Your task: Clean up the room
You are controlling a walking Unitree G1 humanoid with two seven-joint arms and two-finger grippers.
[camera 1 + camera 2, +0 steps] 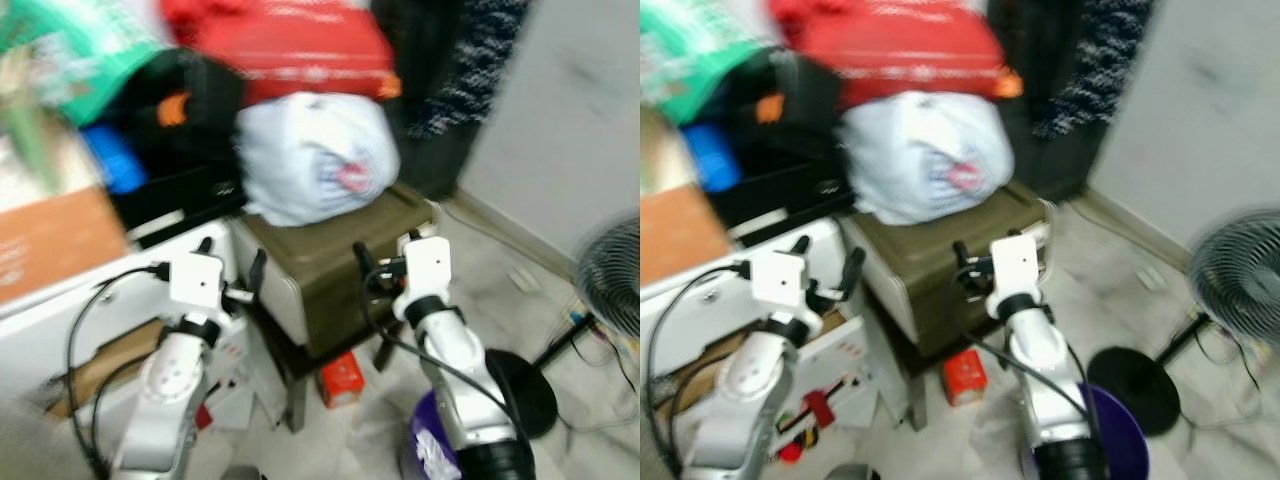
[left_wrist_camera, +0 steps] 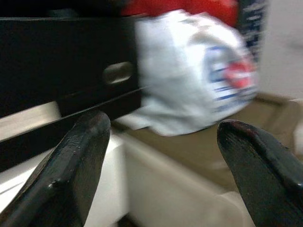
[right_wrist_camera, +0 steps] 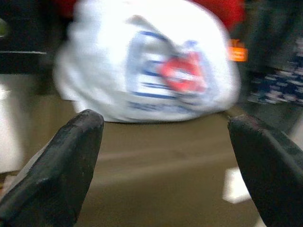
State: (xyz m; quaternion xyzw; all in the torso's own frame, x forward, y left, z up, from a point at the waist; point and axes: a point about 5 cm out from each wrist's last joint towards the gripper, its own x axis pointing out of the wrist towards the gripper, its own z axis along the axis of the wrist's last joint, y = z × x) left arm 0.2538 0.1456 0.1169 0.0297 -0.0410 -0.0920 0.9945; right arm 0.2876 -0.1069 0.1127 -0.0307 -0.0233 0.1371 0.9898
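Note:
A stuffed white plastic bag (image 1: 315, 155) with a red and blue print sits on an olive-brown box (image 1: 330, 262), under a red bag (image 1: 300, 45). My left gripper (image 1: 232, 258) is open and holds nothing, just left of the box's near corner. My right gripper (image 1: 385, 250) is also open, over the box's front right part, short of the bag. In the left wrist view the bag (image 2: 194, 80) lies ahead between the fingertips (image 2: 83, 146). The right wrist view has the bag (image 3: 151, 71) straight ahead above the box top (image 3: 156, 165). All views are blurred.
A black case (image 1: 180, 190) and a cardboard box (image 1: 55, 240) rest on a white cabinet (image 1: 60, 310) at the left. On the floor are a small red box (image 1: 342, 378) and a purple bucket (image 1: 432, 445). A standing fan (image 1: 612, 275) is at the right.

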